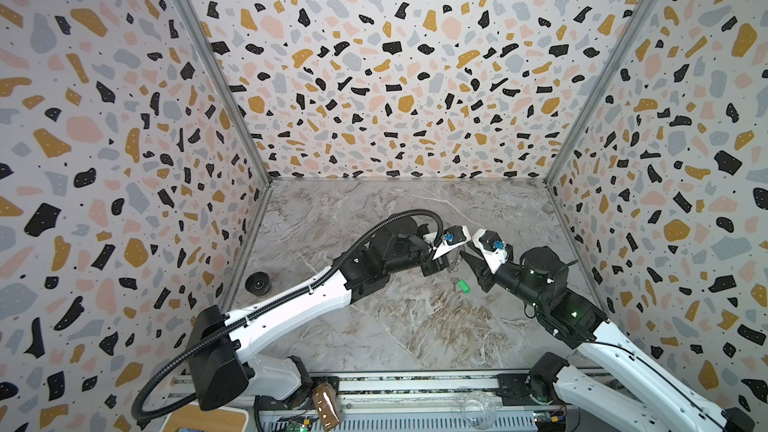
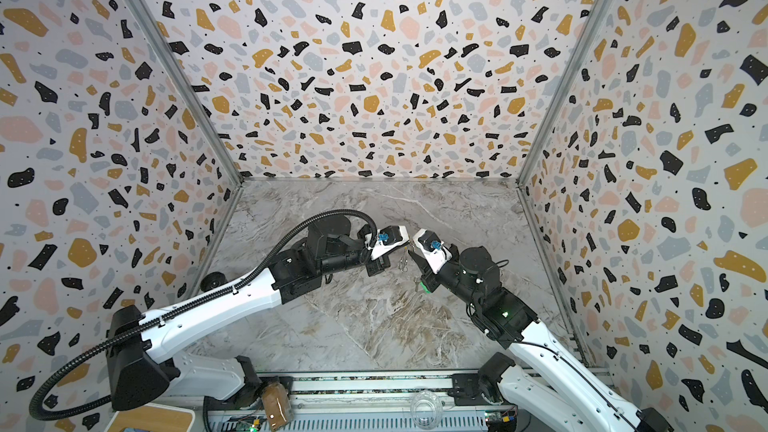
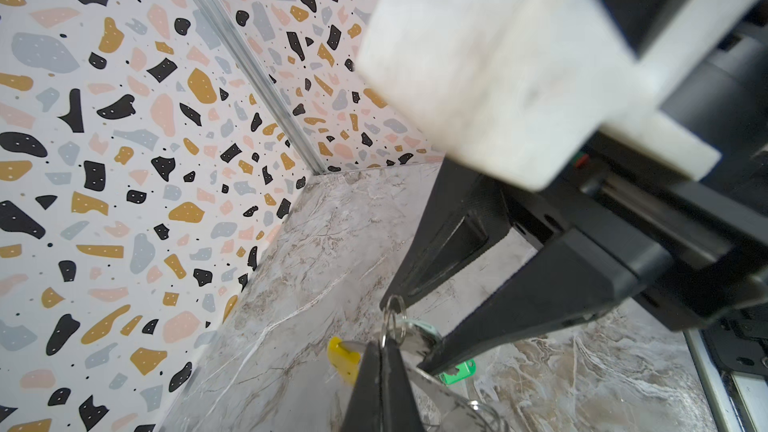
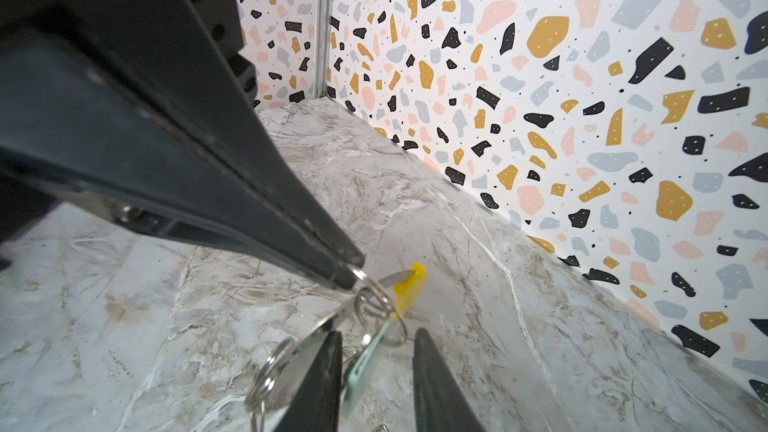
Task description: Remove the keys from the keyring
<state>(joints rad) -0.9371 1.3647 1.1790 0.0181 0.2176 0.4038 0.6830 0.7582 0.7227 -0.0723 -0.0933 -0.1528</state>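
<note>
Closed left end effector [image 3: 381,361] pinches the keyring [image 3: 392,314]; right end effector [image 4: 376,336], jaws apart, straddles the mint-tagged key [image 4: 365,363], not yet freed. The green-tagged key [image 1: 462,285] lies loose on the worktop [image 1: 395,326] beside it: seemingly half done.

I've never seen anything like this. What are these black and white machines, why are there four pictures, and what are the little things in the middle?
Those are two robot arms working over a marble-patterned table. Two pictures look down from overhead, from nearly the same spot. The other two come from cameras on the arms' wrists, so they show the black pincers up close.

The left gripper is pinched shut on the keyring, a thin metal hoop with a yellow sleeve. The right gripper is open, with its fingers on either side of the pale mint key, which hangs from the ring. The green key lies on the table near the grippers and appears to be off the ring. A dark roll sits by the left wall, with nothing touching it.
</note>
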